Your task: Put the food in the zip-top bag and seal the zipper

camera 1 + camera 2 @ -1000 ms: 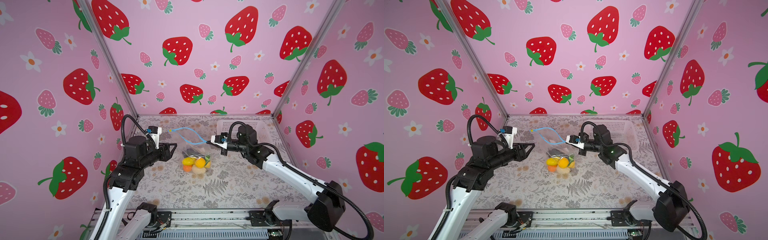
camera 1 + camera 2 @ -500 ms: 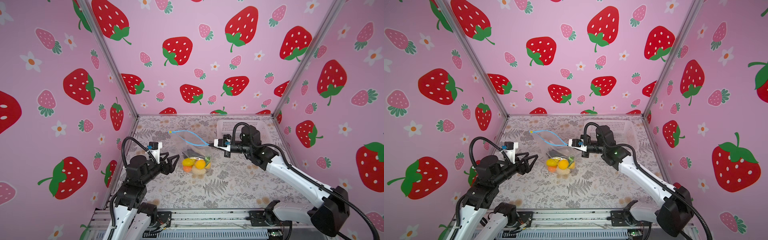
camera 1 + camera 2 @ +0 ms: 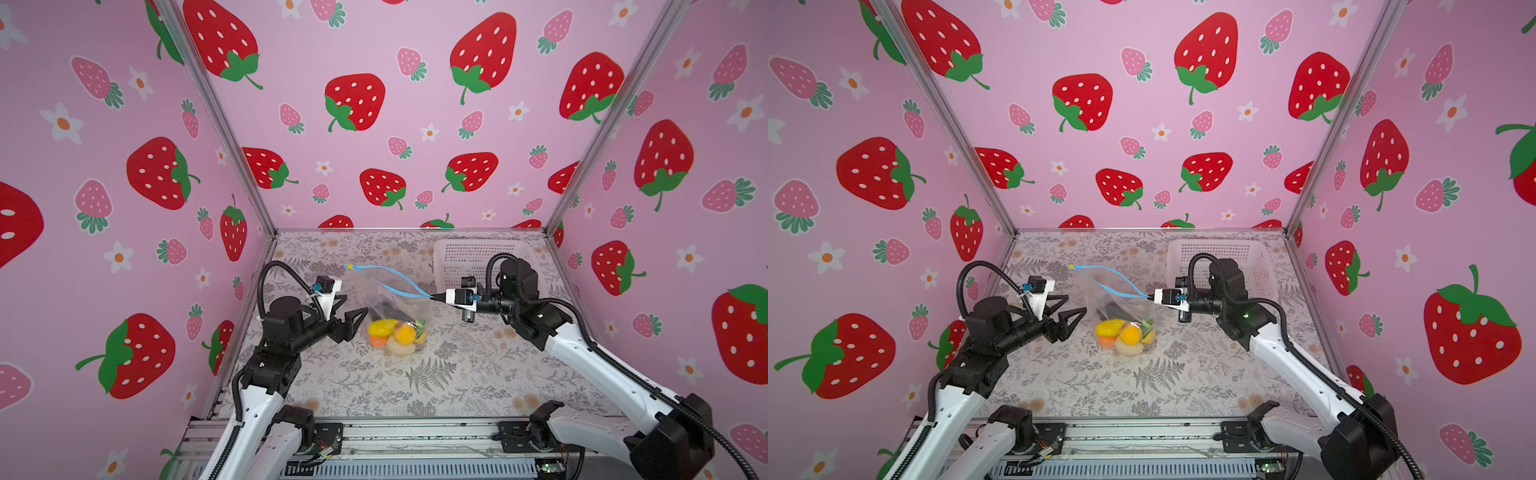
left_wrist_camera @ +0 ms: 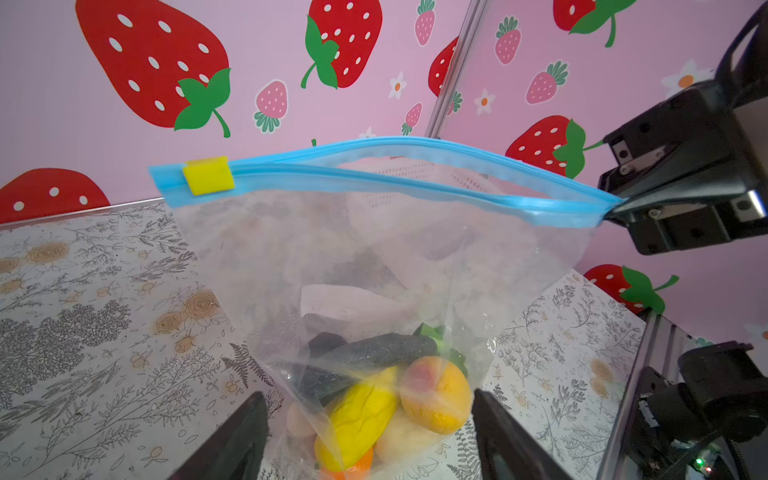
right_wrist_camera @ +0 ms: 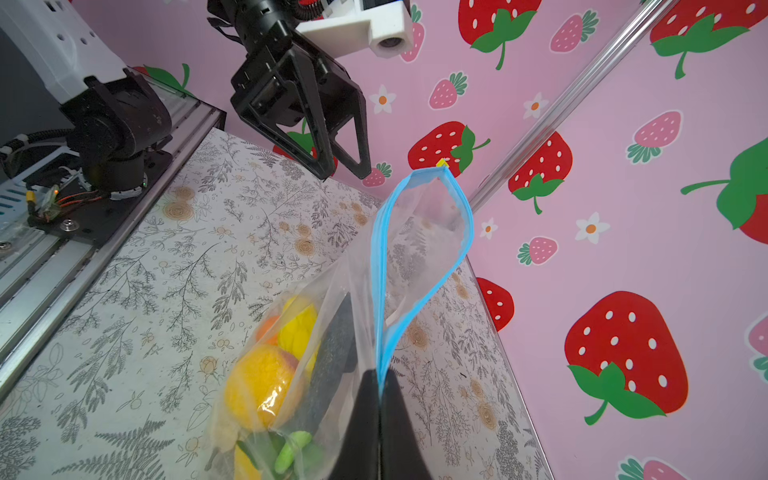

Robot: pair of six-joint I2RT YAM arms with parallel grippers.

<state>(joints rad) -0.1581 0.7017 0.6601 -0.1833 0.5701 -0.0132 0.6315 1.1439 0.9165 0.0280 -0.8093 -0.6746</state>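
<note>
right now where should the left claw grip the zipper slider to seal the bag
Pinch the yellow slider across its flat faces, coming in from where the left claw hangs. It sits at the free end of the zipper, opposite the right claw.

The left hand (image 3: 356, 304) hung low, fingers spread wide, pointing across toward the right hand (image 3: 433, 297), which sat higher, pinched fully closed at the end of its level wrist.

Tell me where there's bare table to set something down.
Bare: the front of the table, nearer than the zip-top bag, and the back left corner. Crowded: the middle, bag between left gripper and right gripper; basket back right.
</note>
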